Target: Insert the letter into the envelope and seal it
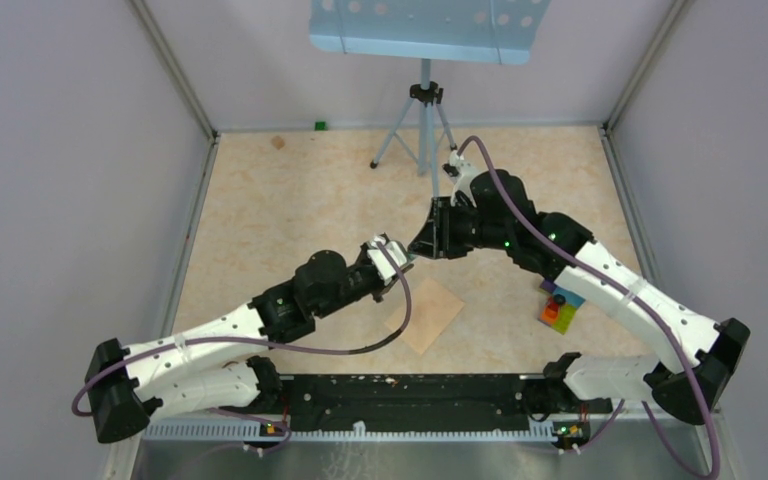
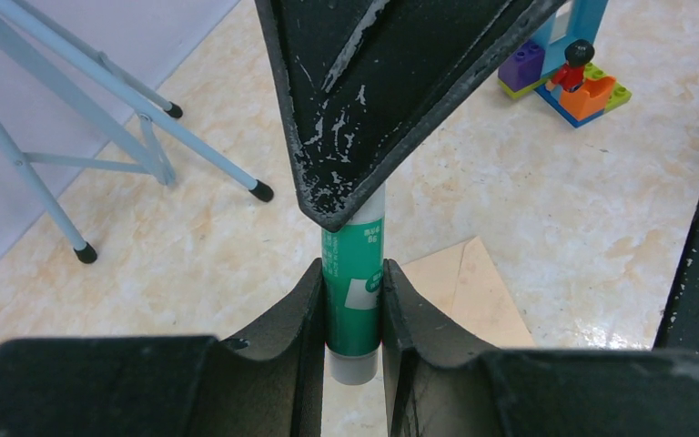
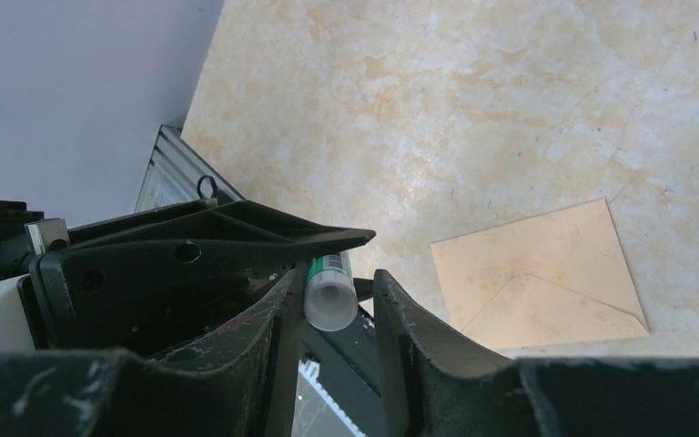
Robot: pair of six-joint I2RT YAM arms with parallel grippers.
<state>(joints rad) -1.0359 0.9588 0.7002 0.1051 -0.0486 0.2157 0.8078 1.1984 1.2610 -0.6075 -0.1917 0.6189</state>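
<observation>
The tan envelope point(image 1: 430, 315) lies flat on the table in front of the arms, its triangular flap down; it also shows in the left wrist view point(image 2: 473, 293) and the right wrist view point(image 3: 546, 273). The letter is not in view. My left gripper point(image 1: 398, 256) point(image 2: 353, 278) is shut on a green glue stick point(image 2: 353, 305) and holds it in the air above the envelope's far edge. My right gripper point(image 1: 420, 246) point(image 3: 339, 284) meets it tip to tip. Its fingers straddle the stick's white end point(image 3: 331, 299), touching on one side with a small gap on the other.
A light-blue tripod stand point(image 1: 422, 110) is at the back middle. Coloured toy bricks point(image 1: 560, 308) lie under the right arm. A small green block point(image 1: 319, 125) sits at the back wall. A black rail point(image 1: 410, 400) runs along the near edge.
</observation>
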